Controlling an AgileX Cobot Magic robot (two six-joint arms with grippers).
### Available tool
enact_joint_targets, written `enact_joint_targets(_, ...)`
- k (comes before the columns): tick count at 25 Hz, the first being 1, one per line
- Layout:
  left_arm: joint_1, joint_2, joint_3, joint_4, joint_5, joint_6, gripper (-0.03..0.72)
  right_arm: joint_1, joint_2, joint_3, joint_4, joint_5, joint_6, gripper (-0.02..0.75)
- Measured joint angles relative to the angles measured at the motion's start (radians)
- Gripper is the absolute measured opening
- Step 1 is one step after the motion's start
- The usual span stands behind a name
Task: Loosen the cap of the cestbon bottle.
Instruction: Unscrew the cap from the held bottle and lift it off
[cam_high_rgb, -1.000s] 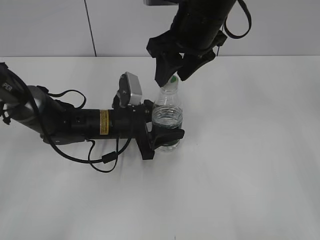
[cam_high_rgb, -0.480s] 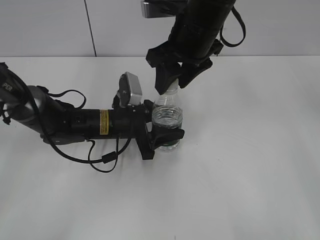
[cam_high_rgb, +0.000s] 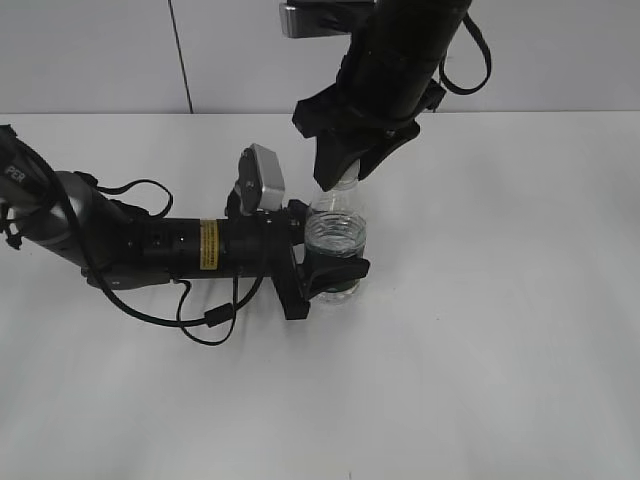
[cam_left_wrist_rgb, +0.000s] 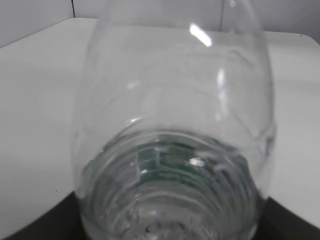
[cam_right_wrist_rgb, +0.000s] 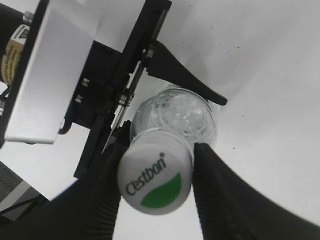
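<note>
cap (cam_right_wrist_rgb: 156, 172) — "Cestbon", green half-circle | yellow sticker (cam_high_rgb: 208, 244) — unreadable

We're looking at a lab or test bench: a plain white tabletop (cam_high_rgb: 500, 330) under bare pale grey wall panels (cam_high_rgb: 90, 55) split by a dark seam, black robot arm (cam_high_rgb: 150, 245) trailing loose black cables (cam_high_rgb: 205, 318), nothing homely anywhere.
</note>
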Motion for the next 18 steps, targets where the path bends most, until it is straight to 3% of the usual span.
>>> enact_joint_targets(6,0.0,0.0,0.0,0.001,0.0,0.003,0.406,0.0,0.0,-0.001,0.003,0.011,-0.12,0.329)
enact_joint_targets(9,0.0,0.0,0.0,0.001,0.0,0.004,0.406,0.0,0.0,-0.001,0.003,0.013,-0.268,0.326)
enact_joint_targets(18,0.001,0.0,0.0,0.008,-0.001,0.007,0.406,-0.002,0.0,-0.003,-0.015,0.018,-0.967,0.303)
